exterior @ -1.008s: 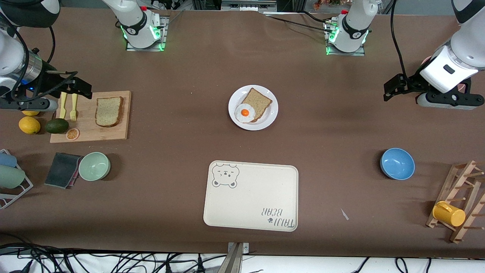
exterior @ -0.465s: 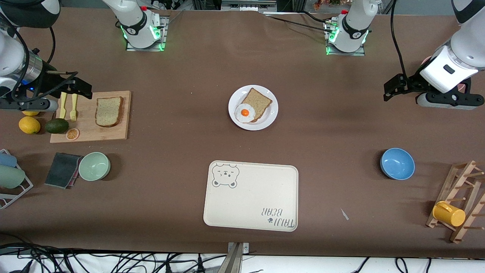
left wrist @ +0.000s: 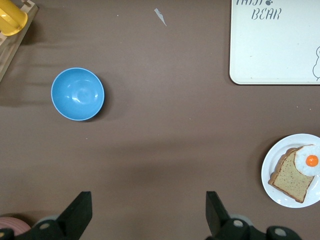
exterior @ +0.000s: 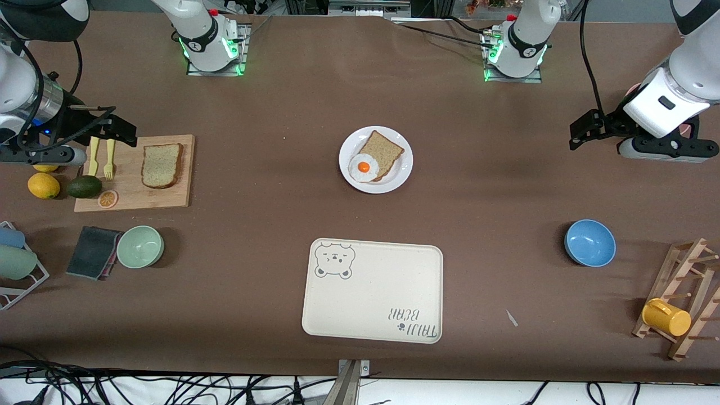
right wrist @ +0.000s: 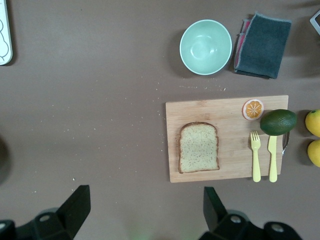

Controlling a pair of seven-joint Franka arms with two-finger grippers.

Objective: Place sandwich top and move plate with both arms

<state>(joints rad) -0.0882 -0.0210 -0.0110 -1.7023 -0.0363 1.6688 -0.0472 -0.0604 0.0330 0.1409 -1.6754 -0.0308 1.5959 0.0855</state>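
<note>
My right gripper (exterior: 121,130) hangs with its fingers (right wrist: 75,205) spread wide and empty over the end of the wooden cutting board (exterior: 180,194) that lies toward the right arm's end of the table. The sandwich top (exterior: 161,165), a speckled squarish slice with a darker crust, lies flat on that board beside a yellow fork (exterior: 109,160) and knife (exterior: 93,157). My right wrist view repeats what the front view also shows: an avocado (right wrist: 278,122) resting on the board's corner, touching an orange slice (right wrist: 253,109), with a pale green bowl (right wrist: 205,46) and a dark folded cloth (right wrist: 263,45) nearby.

My left gripper (exterior: 582,130) waits, jaws wide and empty, over bare brown table toward the left arm's end. Its wrist view shows a glossy blue bowl (left wrist: 77,94) and a corner of the cream bear tray (left wrist: 275,45).

The plate (exterior: 400,171), round, white and shallow-rimmed, sits mid-table, farther from the front camera than the tray, carrying the base slice (exterior: 385,147) with a fried egg (exterior: 364,167) overlapping it.

Nothing has shifted over the last second; both arms stay as they were.
</note>
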